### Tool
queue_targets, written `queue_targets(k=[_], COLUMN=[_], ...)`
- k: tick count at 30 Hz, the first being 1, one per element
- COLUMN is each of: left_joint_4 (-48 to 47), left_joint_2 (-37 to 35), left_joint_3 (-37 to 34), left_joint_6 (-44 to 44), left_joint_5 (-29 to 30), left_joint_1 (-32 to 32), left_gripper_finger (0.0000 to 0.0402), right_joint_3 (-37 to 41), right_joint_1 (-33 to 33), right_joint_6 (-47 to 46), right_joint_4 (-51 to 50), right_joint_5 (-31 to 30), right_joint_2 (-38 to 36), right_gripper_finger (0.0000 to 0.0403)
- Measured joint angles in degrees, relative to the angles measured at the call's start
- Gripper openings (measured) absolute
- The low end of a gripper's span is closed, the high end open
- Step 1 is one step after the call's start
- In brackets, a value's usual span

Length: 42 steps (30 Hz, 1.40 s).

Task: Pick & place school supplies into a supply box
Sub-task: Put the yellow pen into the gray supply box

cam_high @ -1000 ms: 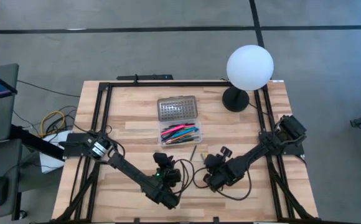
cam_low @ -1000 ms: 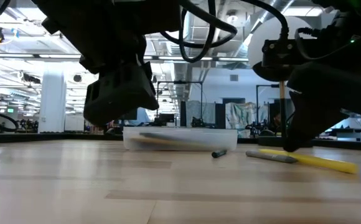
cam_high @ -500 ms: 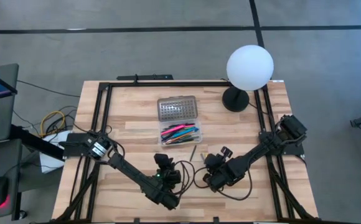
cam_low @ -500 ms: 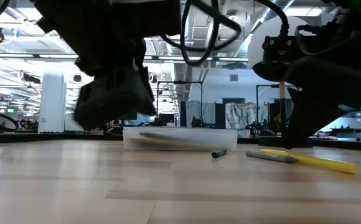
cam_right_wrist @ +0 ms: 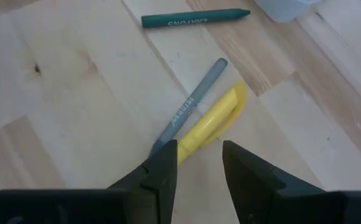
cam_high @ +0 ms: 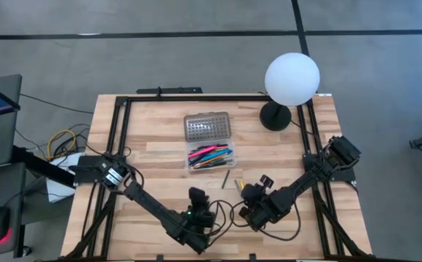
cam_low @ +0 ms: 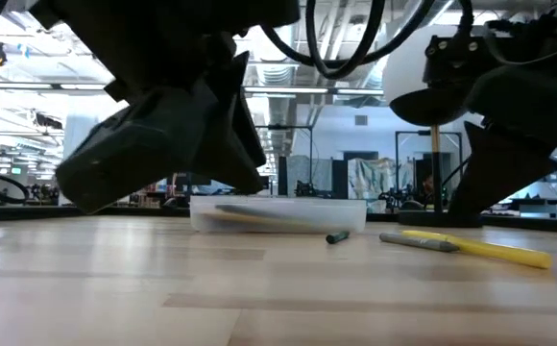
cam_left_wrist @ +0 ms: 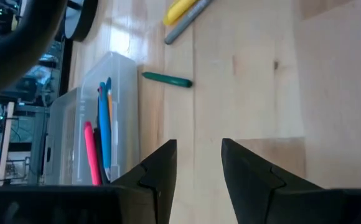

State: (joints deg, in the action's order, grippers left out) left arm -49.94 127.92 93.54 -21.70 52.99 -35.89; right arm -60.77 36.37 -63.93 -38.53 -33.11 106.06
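The supply box is a clear case that rests flat at mid-table, its dotted grey lid lying open behind it. Pink, blue and dark pens lie inside. A green crayon, a grey pen and a yellow marker lie flat on the wood to the box's near right. My right gripper is open over the marker's near end, and I cannot tell whether it touches it. My left gripper is open over bare wood on the box's near side. No scissors are in view.
A white globe lamp on a dark round base stands at the far right corner. A black frame runs along the table's edges. Cables hang between the two arms. Bare wood lies left of the box.
My left gripper has drawn back toward the table's near edge and has rolled and tipped about its wrist, its fingers keeping the same gap. The loose crayon, pen and marker have stayed where they were.
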Motion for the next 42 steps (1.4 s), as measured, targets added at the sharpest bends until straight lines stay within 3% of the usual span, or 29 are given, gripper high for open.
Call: queue_targets(k=[17, 23, 32, 37, 42], left_joint_4=[-0.3, -0.32, -0.34, -0.35, -0.35], left_joint_2=[0.02, 0.02, 0.02, 0.04, 0.04], left_joint_3=[0.0, 0.0, 0.0, 0.0, 0.0], left_joint_6=[-0.5, -0.87, -1.09, -1.37, -1.38], left_joint_5=[0.15, 0.13, -0.37, -4.88, -5.27], left_joint_1=[0.28, 0.3, 0.3, 0.32, 0.34], left_gripper_finger=[0.0122, 0.0122, 0.0122, 0.0122, 0.0122], right_joint_3=[4.65, 4.57, 4.34, 4.32, 4.34], right_joint_1=[0.0, 0.76, 0.62, 0.71, 1.36], right_joint_6=[-8.63, -7.8, -3.95, -1.65, -0.91], right_joint_4=[4.99, 4.29, -0.07, -0.35, -0.52], right_joint_5=[4.84, 6.84, 17.75, 19.04, 19.0], right_joint_2=[0.04, -0.02, -0.37, -0.38, -0.35], right_gripper_finger=[0.012, 0.0113, 0.0065, 0.0055, 0.005])
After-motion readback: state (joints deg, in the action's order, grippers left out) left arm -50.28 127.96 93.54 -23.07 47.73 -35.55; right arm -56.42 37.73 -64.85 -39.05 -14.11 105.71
